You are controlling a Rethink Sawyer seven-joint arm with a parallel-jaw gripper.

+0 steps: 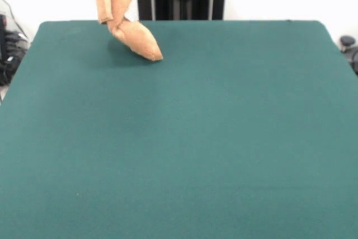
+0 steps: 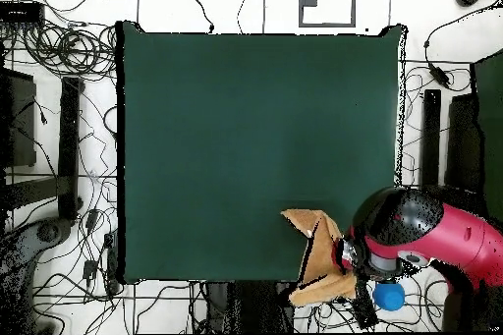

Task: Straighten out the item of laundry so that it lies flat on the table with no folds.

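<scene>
Tan-orange towel (image 1: 127, 12) is hanging bunched and folded above the green table's (image 1: 196, 138) far edge near the pedestal, its lower tip touching the felt. The gripper (image 2: 346, 255) is clamping it.

Your red and black robot arm (image 2: 432, 233) reaches in from the lower right of the overhead frame, its wrist over the table's bottom edge. You can't see its gripper's tips.
</scene>
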